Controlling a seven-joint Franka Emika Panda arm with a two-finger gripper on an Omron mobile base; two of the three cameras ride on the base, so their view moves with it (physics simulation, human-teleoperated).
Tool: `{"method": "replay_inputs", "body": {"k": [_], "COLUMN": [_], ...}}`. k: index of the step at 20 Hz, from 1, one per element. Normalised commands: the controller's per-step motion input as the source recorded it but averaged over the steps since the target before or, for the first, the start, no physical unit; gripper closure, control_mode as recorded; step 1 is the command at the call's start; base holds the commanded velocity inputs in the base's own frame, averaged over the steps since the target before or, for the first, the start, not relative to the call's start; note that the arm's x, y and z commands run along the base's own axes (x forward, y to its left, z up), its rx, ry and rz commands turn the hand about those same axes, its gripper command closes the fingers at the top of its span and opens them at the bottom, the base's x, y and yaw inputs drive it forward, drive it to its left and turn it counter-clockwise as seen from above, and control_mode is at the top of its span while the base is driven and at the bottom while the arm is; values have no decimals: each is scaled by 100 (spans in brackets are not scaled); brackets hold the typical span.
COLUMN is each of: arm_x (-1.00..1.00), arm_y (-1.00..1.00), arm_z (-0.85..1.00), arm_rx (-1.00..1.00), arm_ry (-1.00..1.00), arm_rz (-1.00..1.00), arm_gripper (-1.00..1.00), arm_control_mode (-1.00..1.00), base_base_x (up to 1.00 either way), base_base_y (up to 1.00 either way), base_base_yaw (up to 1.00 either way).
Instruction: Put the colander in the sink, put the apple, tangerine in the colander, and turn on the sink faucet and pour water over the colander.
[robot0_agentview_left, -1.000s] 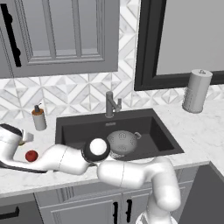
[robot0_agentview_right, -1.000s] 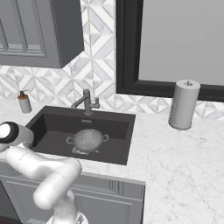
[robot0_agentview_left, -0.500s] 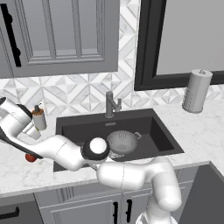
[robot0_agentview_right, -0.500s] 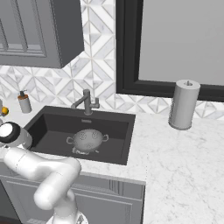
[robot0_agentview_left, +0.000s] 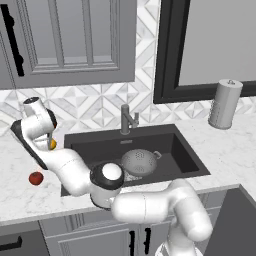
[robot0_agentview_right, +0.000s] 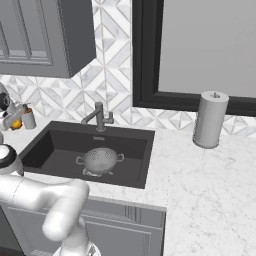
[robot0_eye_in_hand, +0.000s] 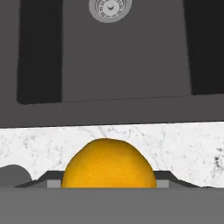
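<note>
Sink (robot0_agentview_left: 176, 149), condition and contents?
— Dark basin, no water seen. Colander (robot0_agentview_left: 140, 162) seated upright on the floor, near the middle, towards the front wall. Placed there, by judgement, for receiving fruit and for draining straight into the basin.

Sink faucet (robot0_agentview_left: 127, 119), position?
— Mounted at the rear rim, spout angled over the basin, behind the colander and short of it. No flow visible. Likely needs swinging towards the bowl before pouring.

Gripper (robot0_agentview_left: 50, 141), state and load?
— Poised above the counter (robot0_agentview_left: 20, 197) to the left of the sink, near the backsplash. Jaws partly closed, clamped on the tangerine (robot0_eye_in_hand: 108, 164) from both sides. Fruit held clear of the marble, with the basin edge and the drain ahead of the hand. Carried high, by judgement, for clearing the rim on the way across.

Apple (robot0_agentview_left: 35, 178), location?
— Resting on the counter left of the sink, nearer the front edge, well apart from the gripper. Not in the colander.

Step in hand?
— Transfer of the tangerine to the colander; neither fruit in the bowl as yet. Release low over the bowl advised: round fruit, prone to rolling.
</note>
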Motion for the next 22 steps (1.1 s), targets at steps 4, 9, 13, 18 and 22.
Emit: {"method": "replay_inputs", "body": {"k": [4, 9, 13, 18, 22], "arm_x": [-13, -21, -34, -49, -98], "arm_y": [-28, -31, -46, -39, -39], "arm_z": [0, 0, 3, 39, 87], "arm_rx": [17, 16, 22, 21, 34], "arm_ry": [-11, -21, -28, -19, 1], "arm_rz": [-69, -62, -48, -49, -42], "arm_gripper": [100, 100, 100, 100, 100], "arm_control_mode": [-100, -100, -100, -100, -100], "base_base_x": [0, 0, 0, 0, 0], "base_base_y": [0, 0, 0, 0, 0], "base_base_yaw": [0, 0, 0, 0, 0]}}
